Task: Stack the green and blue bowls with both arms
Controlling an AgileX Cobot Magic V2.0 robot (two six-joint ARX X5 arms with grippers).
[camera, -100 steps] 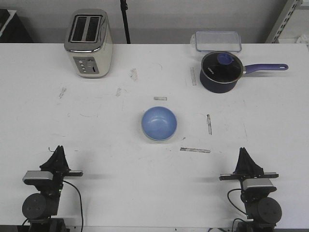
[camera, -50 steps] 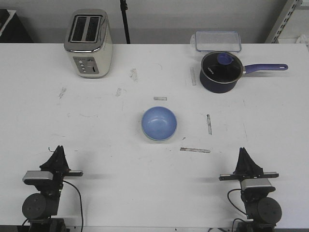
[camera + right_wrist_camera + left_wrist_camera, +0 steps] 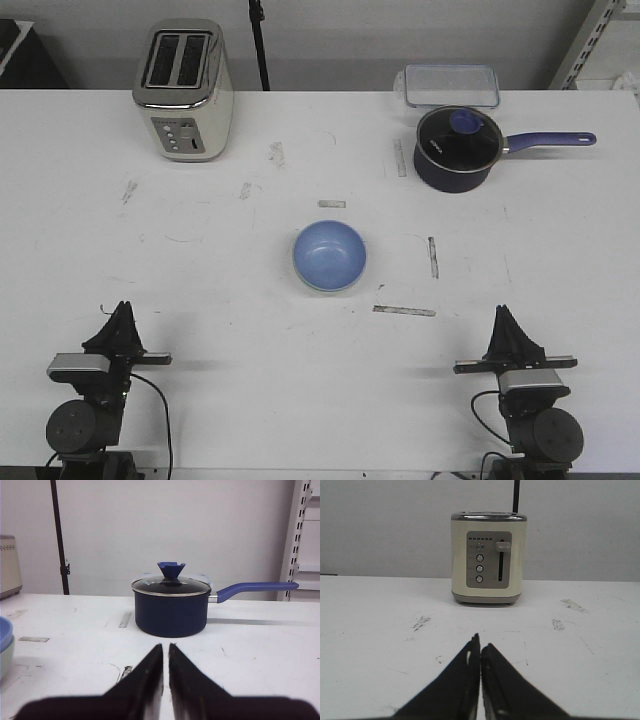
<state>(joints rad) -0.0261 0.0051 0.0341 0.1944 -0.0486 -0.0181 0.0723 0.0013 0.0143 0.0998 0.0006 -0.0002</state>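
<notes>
The light blue bowl [image 3: 329, 254] sits nested inside the pale green bowl in the middle of the table. Only a thin green rim [image 3: 322, 290] shows under it. In the right wrist view the blue bowl [image 3: 4, 630] rests on the green bowl [image 3: 3, 661] at the frame's edge. My left gripper [image 3: 122, 306] is shut and empty near the table's front left; it also shows in the left wrist view [image 3: 480, 643]. My right gripper [image 3: 503, 311] is shut and empty near the front right; it also shows in the right wrist view [image 3: 165, 646]. Both are far from the bowls.
A cream toaster [image 3: 184, 88] stands at the back left, also seen in the left wrist view [image 3: 489, 557]. A dark navy saucepan [image 3: 458, 148] with lid and long handle stands at the back right, also in the right wrist view [image 3: 171, 606]. A clear lidded box [image 3: 451, 84] lies behind it.
</notes>
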